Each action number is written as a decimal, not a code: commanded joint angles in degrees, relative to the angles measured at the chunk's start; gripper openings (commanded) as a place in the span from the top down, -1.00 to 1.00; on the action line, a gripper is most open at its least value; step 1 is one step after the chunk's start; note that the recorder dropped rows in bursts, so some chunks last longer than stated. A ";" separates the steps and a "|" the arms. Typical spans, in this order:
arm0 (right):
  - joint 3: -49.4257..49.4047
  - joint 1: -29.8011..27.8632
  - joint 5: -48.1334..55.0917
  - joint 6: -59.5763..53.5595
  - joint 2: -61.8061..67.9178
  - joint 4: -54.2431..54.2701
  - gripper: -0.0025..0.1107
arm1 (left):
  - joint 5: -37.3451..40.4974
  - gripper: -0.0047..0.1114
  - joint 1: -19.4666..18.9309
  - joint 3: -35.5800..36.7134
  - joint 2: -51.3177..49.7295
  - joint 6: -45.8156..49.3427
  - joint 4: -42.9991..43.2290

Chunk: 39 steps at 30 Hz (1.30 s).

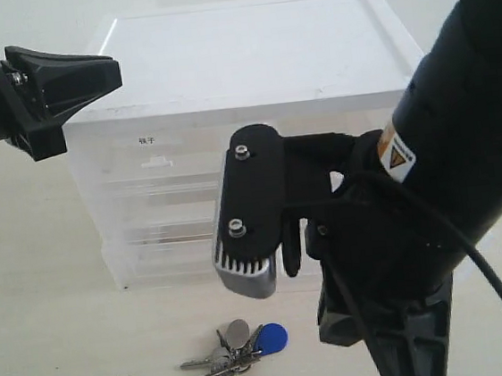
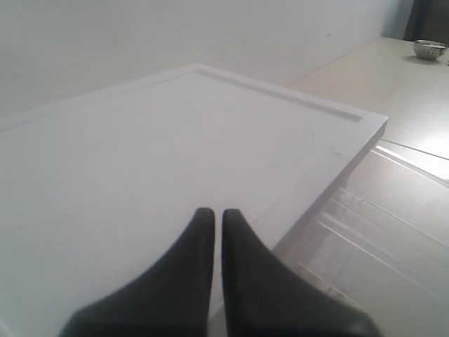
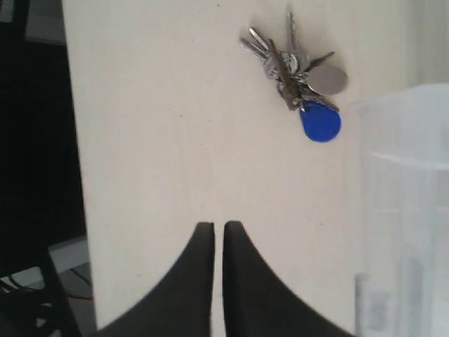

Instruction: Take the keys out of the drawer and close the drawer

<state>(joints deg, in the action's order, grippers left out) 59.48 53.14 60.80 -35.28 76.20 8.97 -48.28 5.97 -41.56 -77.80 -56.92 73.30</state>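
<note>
On the pale cream tabletop, just in front of the translucent plastic drawer cabinet, the bunch of small silver-grey metal keys with its round blue plastic fob is seen lying flat, outside any drawer. The removal step is therefore judged done, with the closing left. The half-width clear drawer is hidden behind the right arm in the exterior view, so whether it stands open cannot be told. The black right gripper is held over bare tabletop near the keys, its fingers pressed together on nothing, presumably so that a closed tip can be used for pushing. The black left gripper is poised above the cabinet's white top, its fingers likewise clenched and empty.
</note>
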 commanded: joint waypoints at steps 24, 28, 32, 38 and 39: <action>-1.50 1.29 -10.54 24.98 -0.36 -38.83 0.96 | -1.68 0.84 -0.12 -0.14 -0.16 0.16 -0.96; -1.50 4.38 -9.83 30.86 -0.36 -47.00 0.96 | -1.68 0.84 -0.12 -0.14 -0.16 0.16 -0.96; -1.50 4.68 -9.95 38.82 -0.36 -55.68 0.96 | -1.68 0.84 -0.12 -0.14 -0.16 0.16 -0.96; -1.50 4.69 -8.74 44.40 -0.36 -59.57 0.96 | -1.68 0.84 -0.12 -0.14 -0.16 0.16 -0.96; -1.50 4.69 -8.74 45.13 -0.36 -59.93 0.96 | -1.68 0.84 -0.12 -0.14 -0.16 0.16 -0.96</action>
<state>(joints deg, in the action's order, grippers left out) 57.60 57.86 51.81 7.82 76.20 -49.20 -49.72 5.97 -41.56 -77.80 -56.92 73.09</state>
